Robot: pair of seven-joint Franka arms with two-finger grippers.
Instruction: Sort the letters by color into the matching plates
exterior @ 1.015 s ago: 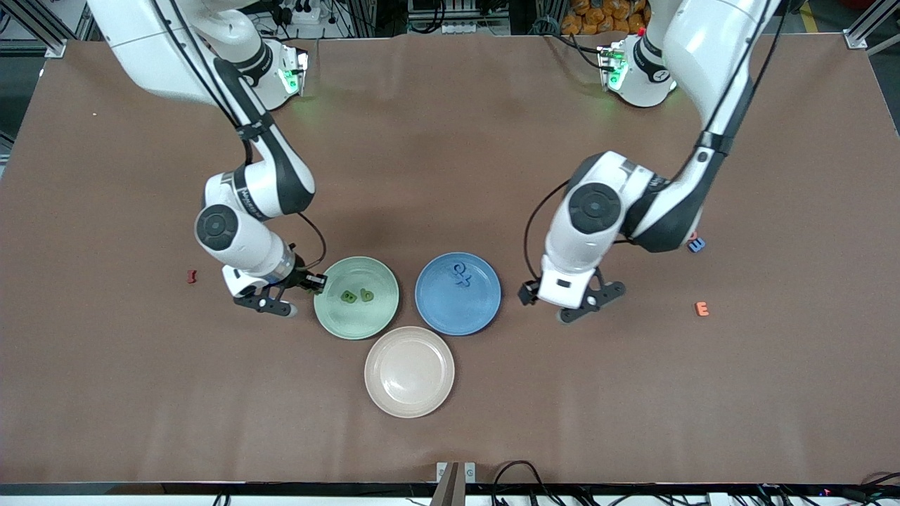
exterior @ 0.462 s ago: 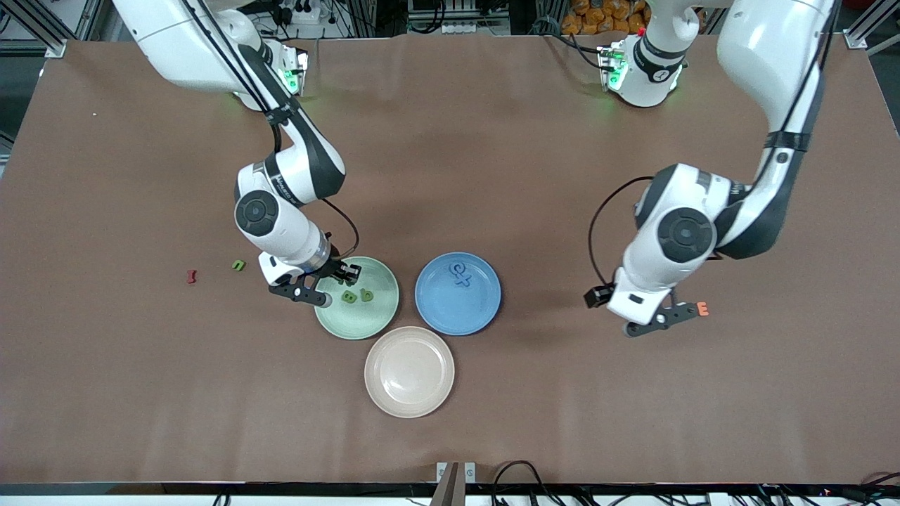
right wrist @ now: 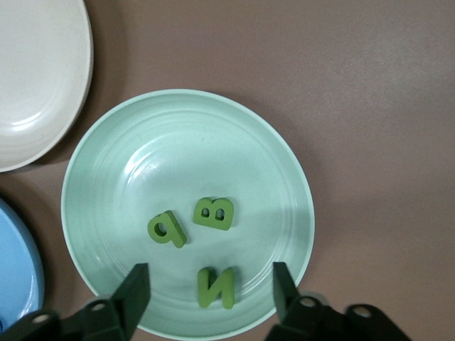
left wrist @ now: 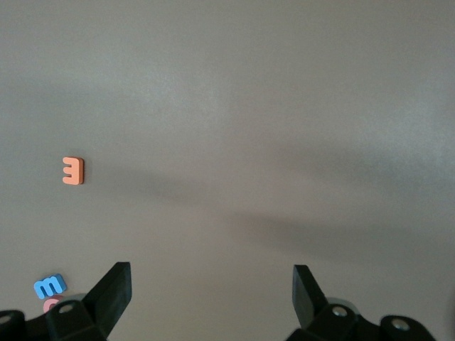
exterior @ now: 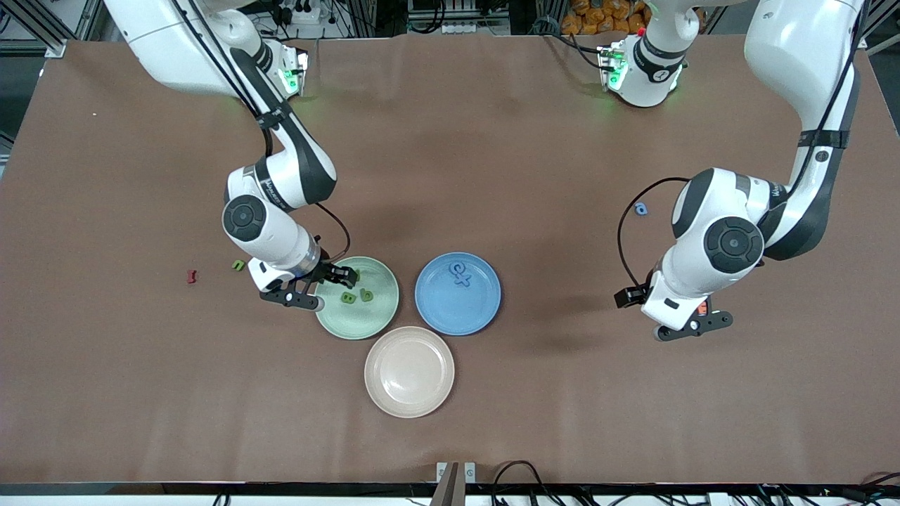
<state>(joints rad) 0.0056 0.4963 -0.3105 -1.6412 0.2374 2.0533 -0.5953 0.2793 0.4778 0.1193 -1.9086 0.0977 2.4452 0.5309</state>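
Fingers (right wrist: 135, 288) of the right gripper (exterior: 322, 288) spread wide over the rim of the green plate (exterior: 380, 320), nothing held between them; fingers (left wrist: 114, 288) of the left gripper (exterior: 692, 325) likewise spread and empty, low over bare worktop (exterior: 562, 407) toward the left arm's end. Nearest the front camera, beige plate (exterior: 409, 372), holding nothing. Next back, green plate with three green letters: N (right wrist: 216, 287) between the right fingertips, B (right wrist: 214, 213) and a "b"-shaped piece (right wrist: 167, 229) side by side near the centre. Beside it, blue plate (exterior: 485, 309) with two blue letters (exterior: 460, 274) touching. Loose on the worktop: orange E (left wrist: 73, 170), blue m (left wrist: 50, 285) with a pink piece (left wrist: 50, 305) touching it, blue letter (exterior: 640, 208) farther back, small green letter (exterior: 238, 265) and red letter (exterior: 190, 276) toward the right arm's end.
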